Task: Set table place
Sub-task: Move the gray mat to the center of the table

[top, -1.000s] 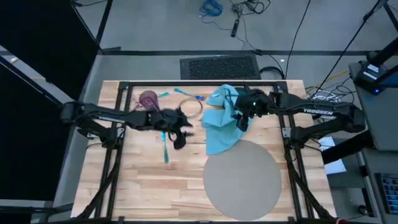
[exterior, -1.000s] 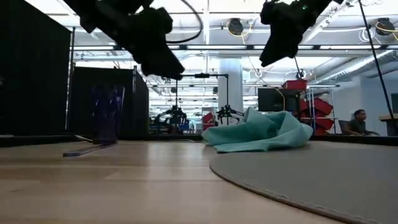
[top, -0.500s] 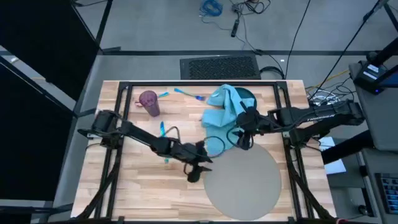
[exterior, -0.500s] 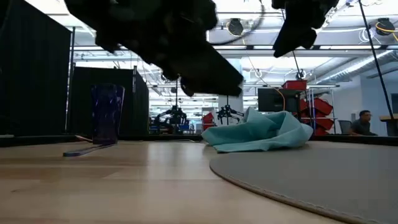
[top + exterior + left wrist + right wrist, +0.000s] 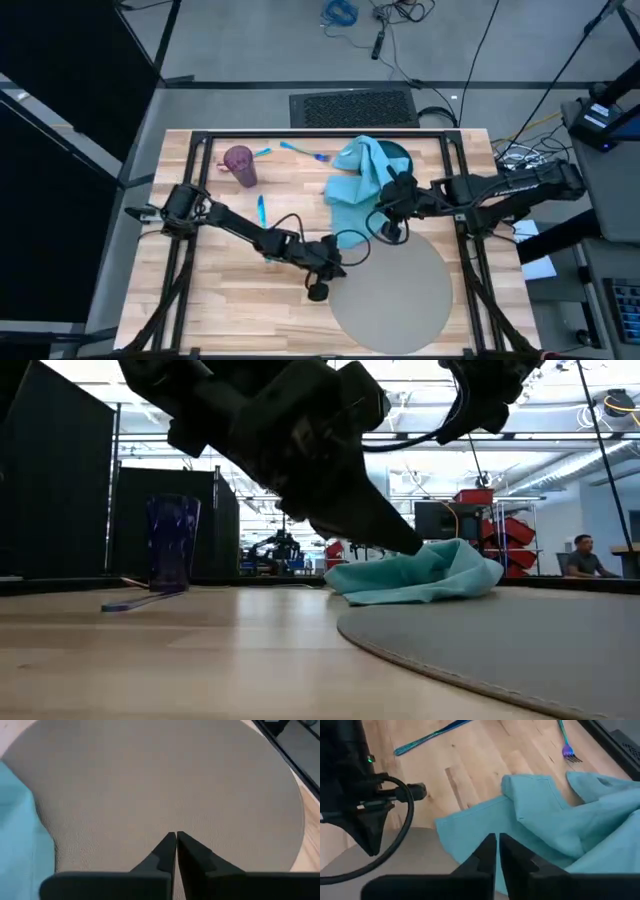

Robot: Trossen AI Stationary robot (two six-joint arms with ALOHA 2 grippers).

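**Inspector:** Firstly, the placemat (image 5: 390, 288). Where does it lie, and how will it handle?

**Assistant:** It lies flat on the near right part of the table (image 5: 225, 300), a wide grey disc with a fine pebbled grain like leatherette. I judge it light, thin and flexible, likely to sag if lifted by one edge. Its rim is the only place to take hold, and sliding it may suit better than lifting.

**Inspector:** State of the left gripper (image 5: 176, 841)?

**Assistant:** Fingers pressed together, nothing between them. It is low at the mat's left rim, pointing across the mat.

**Inspector:** And the right gripper (image 5: 497, 843)?

**Assistant:** Likewise closed and empty, above the teal napkin (image 5: 355, 185) near the mat's far rim.

**Inspector:** Describe the napkin.

**Assistant:** Soft woven cloth, crumpled in loose folds, one corner lapping onto the mat. Any pinch would grip it, though it will drape and drag.

**Inspector:** Other items?

**Assistant:** A purple faceted tumbler (image 5: 239, 163), translucent and probably hard plastic, stands upright at the far left. Thin blue cutlery lies nearby: a fork (image 5: 566, 743) with purple tines and a long utensil (image 5: 261, 208), slim and glossy, awkward to pinch off bare wood.
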